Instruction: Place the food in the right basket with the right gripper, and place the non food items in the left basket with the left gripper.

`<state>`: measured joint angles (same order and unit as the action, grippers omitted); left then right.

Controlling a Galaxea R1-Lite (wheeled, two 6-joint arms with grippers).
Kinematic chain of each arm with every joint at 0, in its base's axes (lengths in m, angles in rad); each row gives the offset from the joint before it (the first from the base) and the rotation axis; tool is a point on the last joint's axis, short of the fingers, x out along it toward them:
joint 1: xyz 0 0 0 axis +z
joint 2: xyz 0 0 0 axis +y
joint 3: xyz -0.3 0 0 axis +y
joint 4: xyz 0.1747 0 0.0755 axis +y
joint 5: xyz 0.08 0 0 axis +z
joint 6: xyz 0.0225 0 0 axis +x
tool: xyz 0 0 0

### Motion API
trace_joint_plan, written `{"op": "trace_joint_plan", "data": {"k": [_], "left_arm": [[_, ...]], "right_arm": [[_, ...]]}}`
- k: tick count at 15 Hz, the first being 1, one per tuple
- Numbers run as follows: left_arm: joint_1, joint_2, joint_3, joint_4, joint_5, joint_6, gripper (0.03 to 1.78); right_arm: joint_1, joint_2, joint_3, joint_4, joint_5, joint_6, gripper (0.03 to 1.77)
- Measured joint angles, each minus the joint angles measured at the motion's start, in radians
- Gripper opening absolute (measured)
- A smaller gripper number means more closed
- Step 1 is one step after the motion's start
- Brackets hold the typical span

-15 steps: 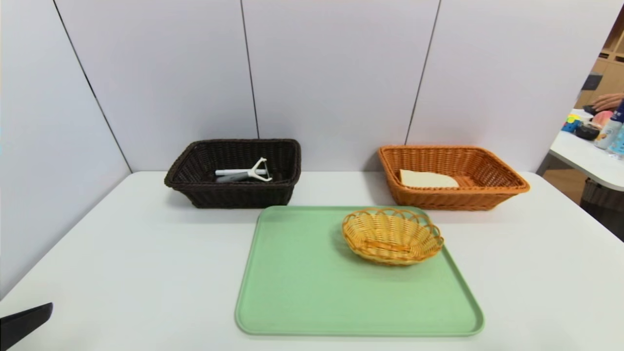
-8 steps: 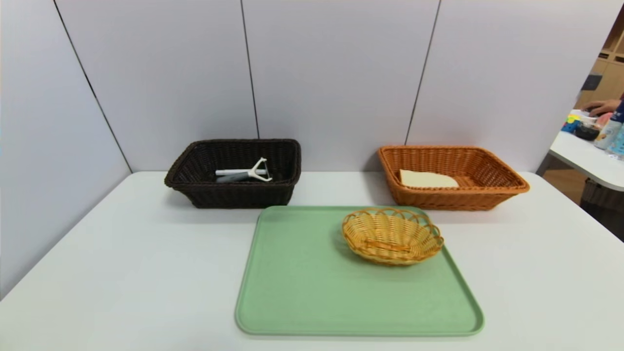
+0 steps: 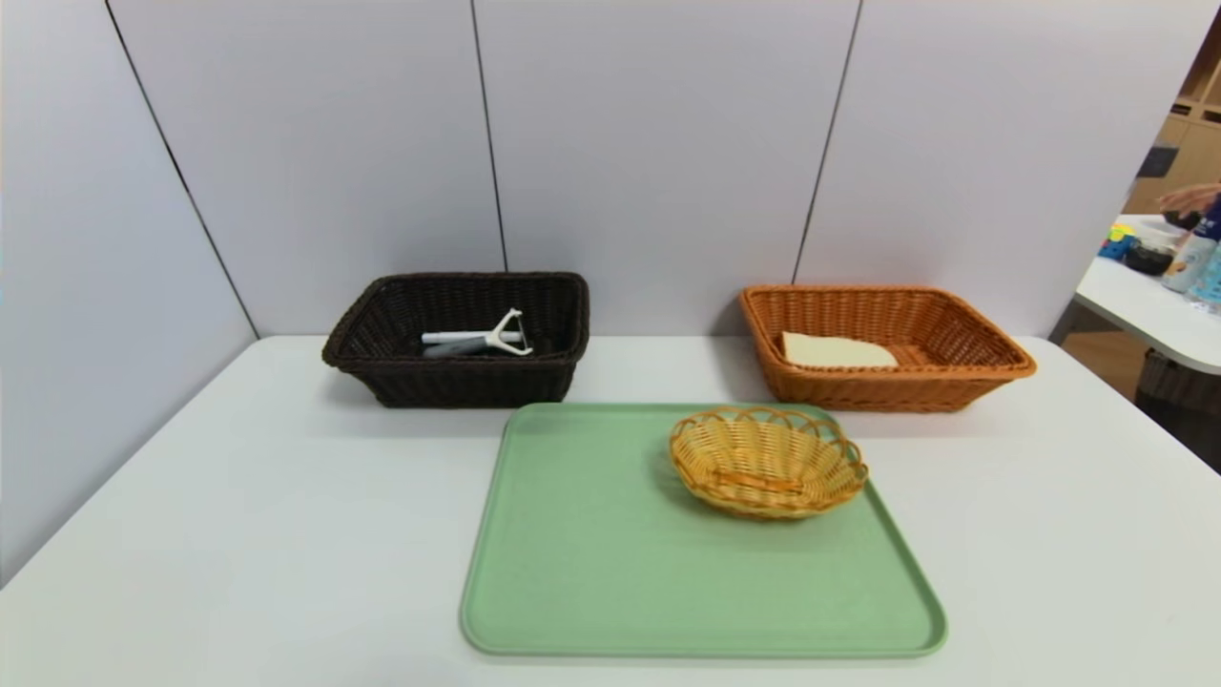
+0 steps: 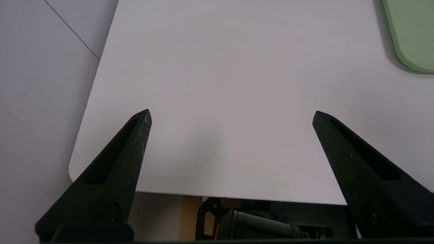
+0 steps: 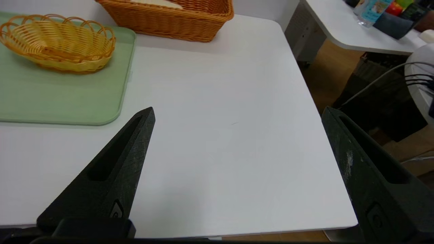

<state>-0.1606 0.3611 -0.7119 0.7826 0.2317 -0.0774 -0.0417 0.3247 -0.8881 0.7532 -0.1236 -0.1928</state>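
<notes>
I see smooth matt white table [image 3: 238, 534], matt green plastic-looking tray [image 3: 591, 572], woven wicker left basket [image 3: 458, 382], right basket [image 3: 858, 386], rough matt black gripper fingers [image 4: 112, 169]

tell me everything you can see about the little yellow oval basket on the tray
The small oval yellow wicker basket is woven from glossy straw-coloured strands, with an open looped rim running all round and a darker orange strip across its floor. It looks empty and sits upright on the far right part of the flat pale green tray, its right edge about at the tray's border. It stands just in front of the large orange-tan rectangular wicker basket without touching it. No gripper is near it.
</notes>
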Motion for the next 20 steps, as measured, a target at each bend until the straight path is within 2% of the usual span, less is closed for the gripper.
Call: {"op": "trace_joint_plan", "data": {"k": [3, 11, 15, 20], "left_arm": [[0.001, -0.029, 0.026, -0.002, -0.001, 0.000, 1.69], [0.024, -0.077, 0.069, -0.009, 0.001, 0.000, 1.69], [0.097, -0.080, 0.049, -0.010, -0.030, 0.072, 1.69], [0.158, -0.153, 0.124, -0.012, -0.062, 0.110, 1.69]], "right_arm": [[-0.005, -0.037, -0.005, 0.050, 0.004, -0.003, 1.69], [0.051, -0.152, 0.068, 0.105, 0.019, 0.000, 1.69], [0.053, -0.175, 0.080, 0.098, 0.025, 0.010, 1.69], [0.051, -0.195, 0.121, 0.080, 0.038, 0.037, 1.70]]}}
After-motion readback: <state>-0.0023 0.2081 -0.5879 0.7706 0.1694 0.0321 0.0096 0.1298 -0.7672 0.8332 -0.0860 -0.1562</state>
